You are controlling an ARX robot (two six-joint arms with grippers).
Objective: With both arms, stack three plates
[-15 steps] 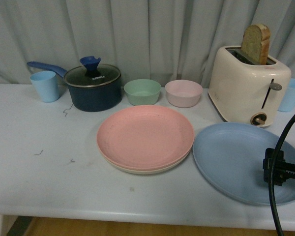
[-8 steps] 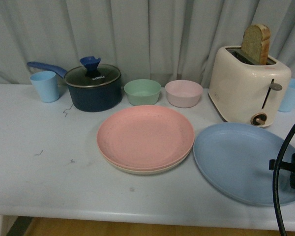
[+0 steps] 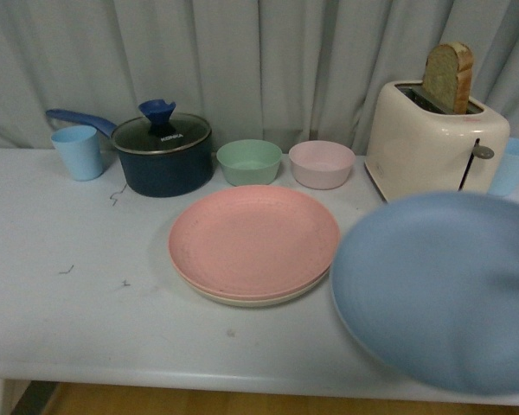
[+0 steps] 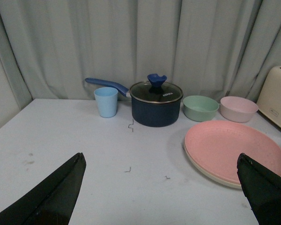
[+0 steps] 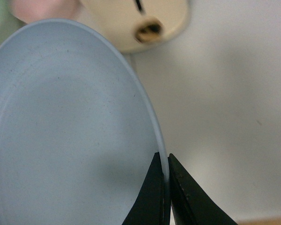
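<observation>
The blue plate (image 3: 441,285) hangs lifted and tilted above the table's right front, its far rim in front of the toaster. My right gripper (image 5: 165,164) is shut on the blue plate (image 5: 70,131), its two black fingers pinching the rim. The pink plate (image 3: 253,239) lies at the table's middle on top of the beige plate (image 3: 242,299), of which only the rim shows. In the left wrist view my left gripper (image 4: 161,161) stands open above the table, left of the pink plate (image 4: 234,150) and the beige plate (image 4: 210,176). Nothing is between its fingers.
Along the back stand a light blue cup (image 3: 78,151), a dark lidded pot (image 3: 163,156), a green bowl (image 3: 250,161), a pink bowl (image 3: 322,163) and a cream toaster (image 3: 432,143) holding bread. Another blue cup (image 3: 512,164) stands far right. A curtain hangs behind.
The blue plate has come up off the table and tilted toward the camera, and it now covers the lower toaster. The right gripper, seen at the plate's right rim before, has left the front view.
</observation>
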